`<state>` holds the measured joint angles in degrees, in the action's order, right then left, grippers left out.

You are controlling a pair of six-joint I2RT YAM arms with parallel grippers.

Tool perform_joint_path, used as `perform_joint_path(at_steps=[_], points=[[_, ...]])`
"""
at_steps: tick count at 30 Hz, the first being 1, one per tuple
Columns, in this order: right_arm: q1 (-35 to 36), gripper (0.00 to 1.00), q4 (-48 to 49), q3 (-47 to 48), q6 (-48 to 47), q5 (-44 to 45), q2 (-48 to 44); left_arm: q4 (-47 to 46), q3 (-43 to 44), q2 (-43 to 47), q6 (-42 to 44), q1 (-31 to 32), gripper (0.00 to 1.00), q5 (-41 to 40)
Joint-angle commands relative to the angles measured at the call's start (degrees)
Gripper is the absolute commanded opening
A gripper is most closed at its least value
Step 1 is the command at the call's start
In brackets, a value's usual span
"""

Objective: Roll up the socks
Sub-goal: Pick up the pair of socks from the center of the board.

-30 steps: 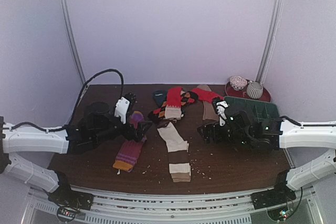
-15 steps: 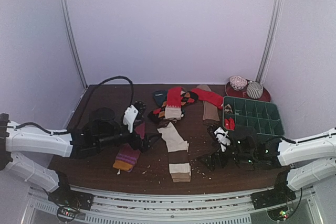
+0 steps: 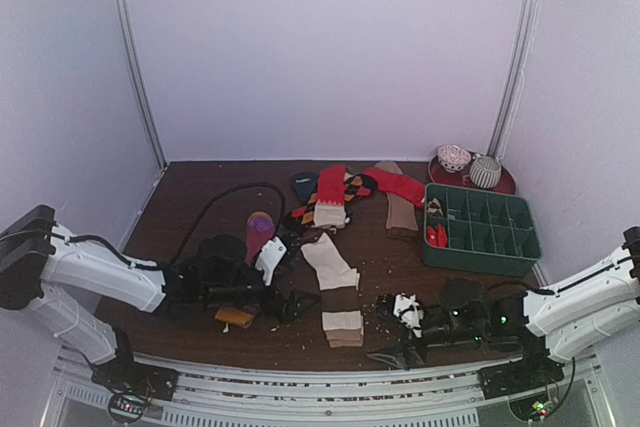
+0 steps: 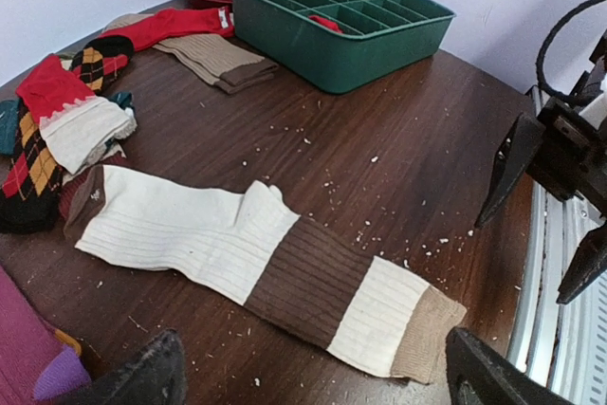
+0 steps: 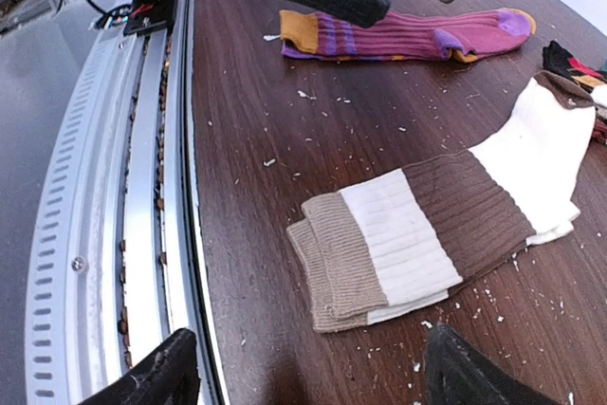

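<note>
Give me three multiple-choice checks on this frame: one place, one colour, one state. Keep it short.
1. Where does the green tray sit?
A left side; B right side; C centre, under the socks.
2. What colour is the wide band between the cream parts of the banded sock?
A red; B green; C brown.
3. What state is the banded sock in?
A flat, unrolled; B rolled tight; C lifted in a gripper.
Answers: 1 B, the top view shows it on the right side; 2 C, both wrist views show brown; 3 A, it lies full length on the table.
</note>
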<state>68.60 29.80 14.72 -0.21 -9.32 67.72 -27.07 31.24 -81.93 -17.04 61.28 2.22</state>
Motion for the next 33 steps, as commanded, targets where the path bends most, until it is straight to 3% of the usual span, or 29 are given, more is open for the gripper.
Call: perform_joint_path(at_steps=[1,6,12,27,28,29,32,33], points=[[0.97,0.81,-0.33,2.47,-8.53,0.91,3.75,-3.16,1.03,-0.03,-0.72,0.34,0.94,0.85],[1.05,0.75,-1.24,6.39,-12.46,0.26,9.3,-2.08,0.34,0.84,-0.54,0.34,0.94,0.11],[0.93,0.57,-6.01,13.25,-16.2,-2.25,19.41,-2.37,-1.28,1.66,-0.54,0.34,0.94,-0.7],[-2.0,0.53,-11.05,15.94,-18.6,-1.95,24.87,-1.53,-2.94,3.08,0.81,0.34,0.94,-0.71],[-2.17,0.49,-11.64,16.37,-18.3,-2.0,25.5,-1.39,-2.87,3.01,0.97,0.34,0.94,-0.52],[-2.24,0.39,-12.0,16.65,-17.61,-2.01,26.01,-1.32,-2.87,3.01,1.18,0.34,0.94,-0.01],[-3.01,0.0,-12.95,17.77,-13.61,-1.02,27.38,-1.12,-3.43,3.45,2.12,0.34,0.94,0.99],[-3.33,0.0,-13.41,18.02,-11.92,-0.94,27.84,-1.09,-3.76,3.77,2.36,0.34,0.94,1.14]])
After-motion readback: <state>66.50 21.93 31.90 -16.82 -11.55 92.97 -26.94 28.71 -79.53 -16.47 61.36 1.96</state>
